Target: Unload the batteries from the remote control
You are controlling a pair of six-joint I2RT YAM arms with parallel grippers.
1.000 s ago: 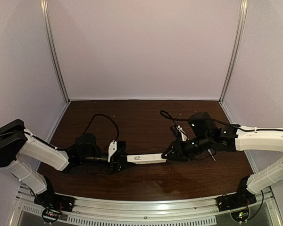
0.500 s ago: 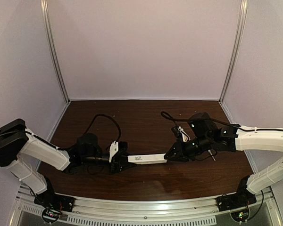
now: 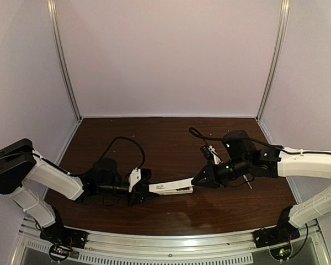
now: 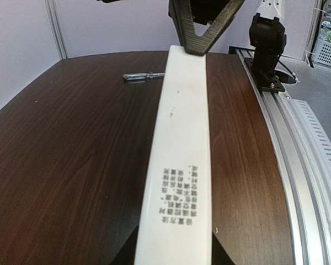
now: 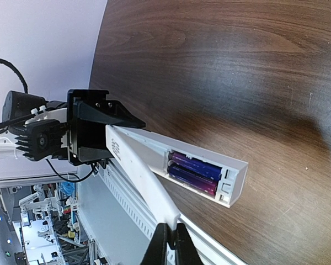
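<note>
1. The remote [image 5: 234,179] is white.
2. The batteries [image 5: 192,170] in it are blue-purple and glossy.
3. The cover [image 4: 182,138] is white too, with rows of small dark print and one tiny dark dot.
4. The table [image 3: 154,143] is dark brown, streaked with wood grain.
5. My left gripper [image 3: 142,186] and right gripper [image 5: 168,240] are black; my arms [image 3: 311,164] are white with black joints.
6. The screwdriver [image 4: 143,77] has a clear handle and a silvery shaft.
7. The walls [image 3: 165,55] are pale lilac; the rail [image 3: 171,243] is silver.
</note>
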